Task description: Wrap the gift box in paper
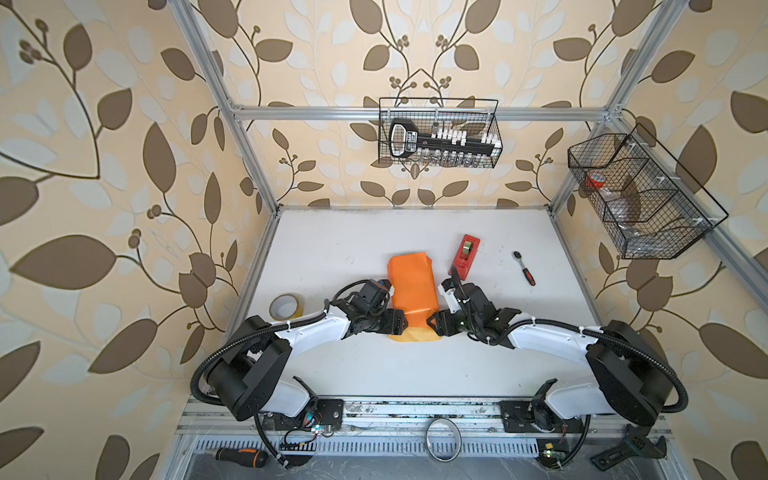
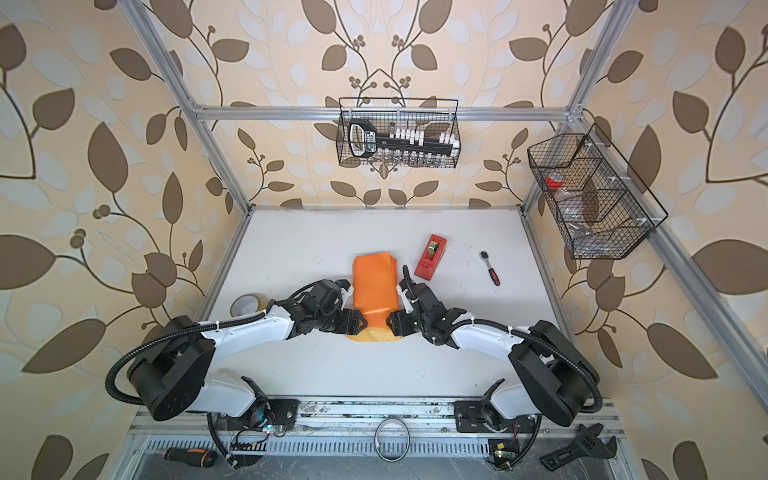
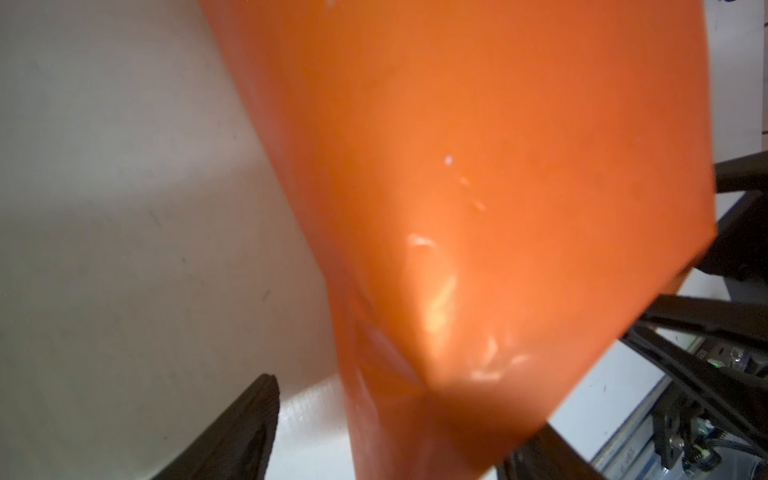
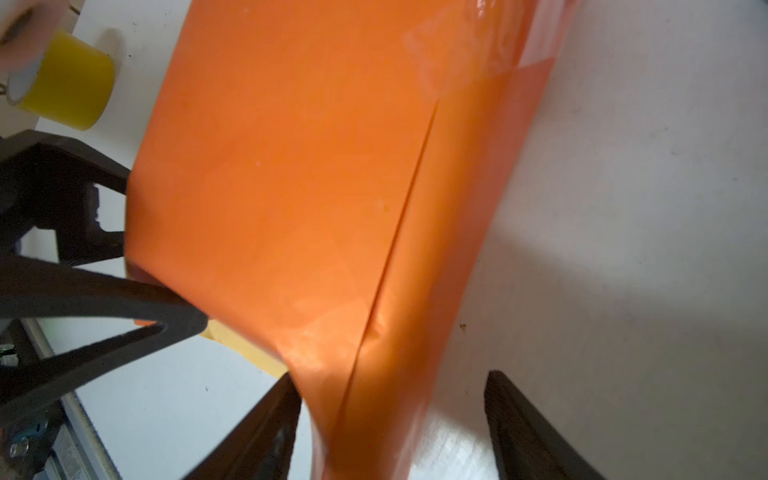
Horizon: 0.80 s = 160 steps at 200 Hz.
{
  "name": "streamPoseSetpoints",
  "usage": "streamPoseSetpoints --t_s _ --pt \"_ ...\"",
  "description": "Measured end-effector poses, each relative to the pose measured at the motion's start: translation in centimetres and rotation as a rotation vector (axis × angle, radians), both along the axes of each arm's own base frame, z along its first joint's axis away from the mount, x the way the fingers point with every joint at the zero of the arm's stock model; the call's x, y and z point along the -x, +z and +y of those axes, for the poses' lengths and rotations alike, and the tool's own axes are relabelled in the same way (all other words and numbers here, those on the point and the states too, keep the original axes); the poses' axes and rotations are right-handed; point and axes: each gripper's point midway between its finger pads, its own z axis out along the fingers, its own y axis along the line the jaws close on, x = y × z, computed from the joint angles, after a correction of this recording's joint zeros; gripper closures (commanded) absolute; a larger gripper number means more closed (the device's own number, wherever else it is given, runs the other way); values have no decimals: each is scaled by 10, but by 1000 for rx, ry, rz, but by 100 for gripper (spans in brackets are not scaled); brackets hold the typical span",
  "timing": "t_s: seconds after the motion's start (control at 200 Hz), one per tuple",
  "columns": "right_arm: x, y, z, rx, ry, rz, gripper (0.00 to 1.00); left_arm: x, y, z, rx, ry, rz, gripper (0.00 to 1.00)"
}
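so the glossy orange wrapping paper [image 1: 412, 286] sits mid-table, gift box presumably hidden inside. left gripper [image 1: 401, 323] and right gripper [image 1: 431, 322] straddle its near end, jaws apart. an uneven squeeze probably skews or tears the loose wrap

Robot workcell, workshop type: bare aluminium-profile frame [image 1: 316, 113], leaf-patterned beige wallpaper panels [image 1: 104, 166], black wire wall basket [image 1: 384, 124] holding sockets, white worktop [image 1: 353, 241]

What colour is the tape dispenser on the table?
Red; the tape dispenser shows best in a top view.
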Motion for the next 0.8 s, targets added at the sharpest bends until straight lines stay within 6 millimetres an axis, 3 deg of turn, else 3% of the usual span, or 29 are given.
streamPoseSetpoints --t_s 0.585,0.8 --pt "-14 -6 0 50 -47 -80 47 -4 0 -9 -12 -7 -76 23" --pt "-17 -5 -1 62 -57 -101 51 -9 8 -7 -14 3 -114 29"
